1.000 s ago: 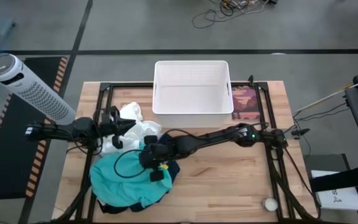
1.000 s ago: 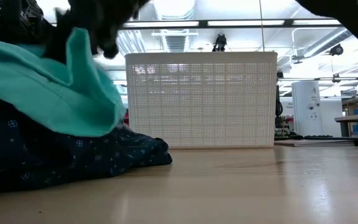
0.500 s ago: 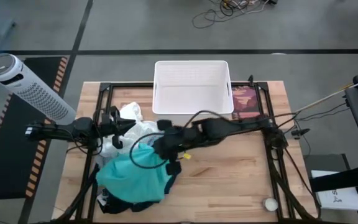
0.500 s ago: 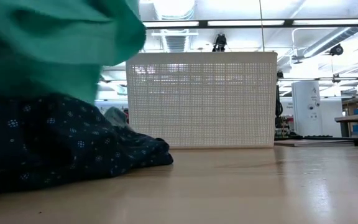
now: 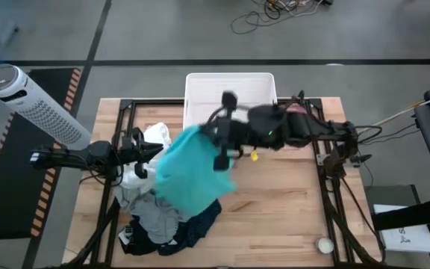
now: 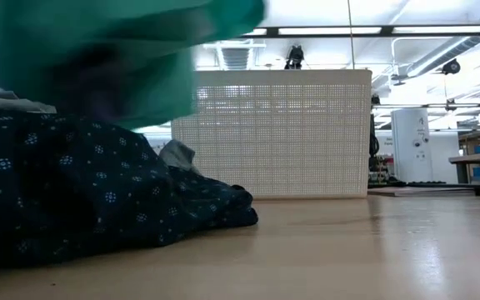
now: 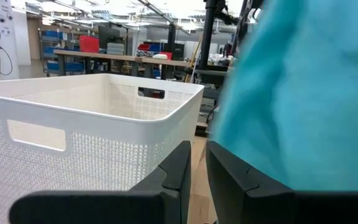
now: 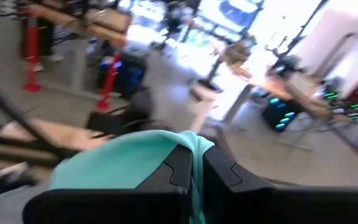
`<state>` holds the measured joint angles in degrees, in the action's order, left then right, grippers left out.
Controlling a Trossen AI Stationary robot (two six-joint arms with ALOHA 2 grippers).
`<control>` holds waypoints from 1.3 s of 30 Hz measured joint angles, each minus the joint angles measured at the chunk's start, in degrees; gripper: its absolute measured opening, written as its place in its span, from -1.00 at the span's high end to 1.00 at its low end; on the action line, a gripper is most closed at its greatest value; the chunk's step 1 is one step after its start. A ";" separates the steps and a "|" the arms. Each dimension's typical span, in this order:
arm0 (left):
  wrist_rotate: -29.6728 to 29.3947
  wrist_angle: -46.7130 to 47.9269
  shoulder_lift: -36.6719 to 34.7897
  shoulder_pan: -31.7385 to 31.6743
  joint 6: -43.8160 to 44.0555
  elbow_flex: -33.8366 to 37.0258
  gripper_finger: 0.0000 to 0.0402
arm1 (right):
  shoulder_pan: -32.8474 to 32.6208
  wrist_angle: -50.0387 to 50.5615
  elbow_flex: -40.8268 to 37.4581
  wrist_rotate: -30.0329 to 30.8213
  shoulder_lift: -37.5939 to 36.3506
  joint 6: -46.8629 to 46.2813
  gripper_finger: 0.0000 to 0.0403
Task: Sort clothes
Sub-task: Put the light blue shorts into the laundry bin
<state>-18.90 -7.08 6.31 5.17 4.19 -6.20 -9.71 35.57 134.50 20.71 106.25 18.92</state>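
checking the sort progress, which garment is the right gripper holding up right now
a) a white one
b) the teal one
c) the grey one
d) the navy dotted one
b: the right gripper is shut on the teal garment, which hangs lifted above the pile near the white basket.

Right arm over the white basket's front side

The right gripper (image 5: 216,142), fingers pinched on the teal garment (image 5: 192,175), is before the white basket (image 5: 230,84); the left gripper (image 5: 149,152), almost closed, waits at its front-left.
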 joint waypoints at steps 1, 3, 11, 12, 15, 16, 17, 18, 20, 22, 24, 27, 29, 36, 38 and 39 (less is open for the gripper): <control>0.00 -0.01 0.00 0.00 0.00 0.00 0.81 | 0.66 -1.98 0.00 0.81 -0.27 0.65 1.00; 0.00 -0.01 0.00 -0.02 0.00 0.00 0.81 | 1.95 -5.33 0.00 2.29 -1.11 2.73 1.00; 0.00 -0.04 0.00 -0.02 0.00 0.00 0.81 | 8.86 -19.10 0.00 6.56 -3.29 9.99 1.00; 0.00 -0.03 -0.01 -0.01 0.00 0.00 0.81 | 9.87 -20.40 0.00 6.54 -3.61 10.71 1.00; 0.00 -0.01 -0.02 -0.02 0.00 0.00 0.81 | 12.74 -24.73 0.34 6.51 -4.03 12.13 1.00; 0.00 -0.01 0.00 -0.01 0.00 0.00 0.81 | 13.75 -25.57 0.46 6.46 -4.26 12.52 1.00; 0.00 -0.01 -0.02 -0.02 0.00 0.00 0.81 | 14.67 -27.15 0.42 6.48 -4.57 13.13 1.00; 0.00 -0.01 -0.02 -0.01 0.00 0.00 0.81 | 15.59 -28.90 0.38 6.49 -4.80 13.60 1.00; 0.00 0.03 0.00 -0.02 0.00 0.00 0.81 | 17.38 -31.46 0.45 6.51 -5.14 14.48 1.00; 0.00 0.01 -0.02 0.00 0.00 0.00 0.81 | 19.09 -33.65 0.45 6.50 -5.71 14.90 1.00; 0.00 0.06 0.00 -0.02 0.00 0.00 0.81 | 20.70 -35.83 0.48 6.47 -5.86 14.97 1.00; 0.00 0.04 -0.02 -0.01 0.00 0.00 0.81 | 23.31 -36.81 0.50 6.46 -5.92 15.62 1.00; 0.00 0.06 0.00 0.00 0.00 0.00 0.81 | 25.13 -36.37 0.50 6.47 -5.85 15.54 1.00; 0.00 0.06 0.00 -0.02 0.00 0.00 0.81 | 30.00 -31.67 0.50 6.48 -3.80 13.66 1.00; 0.00 0.06 -0.01 0.00 0.00 0.00 0.81 | 31.10 -29.82 0.50 6.44 -3.03 13.66 1.00; 0.00 0.06 -0.02 0.00 -0.02 0.00 0.81 | 31.48 -29.19 0.50 6.39 -2.63 13.50 1.00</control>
<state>-18.90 -7.03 6.28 5.17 4.16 -6.20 21.77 6.38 135.00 27.11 103.62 32.41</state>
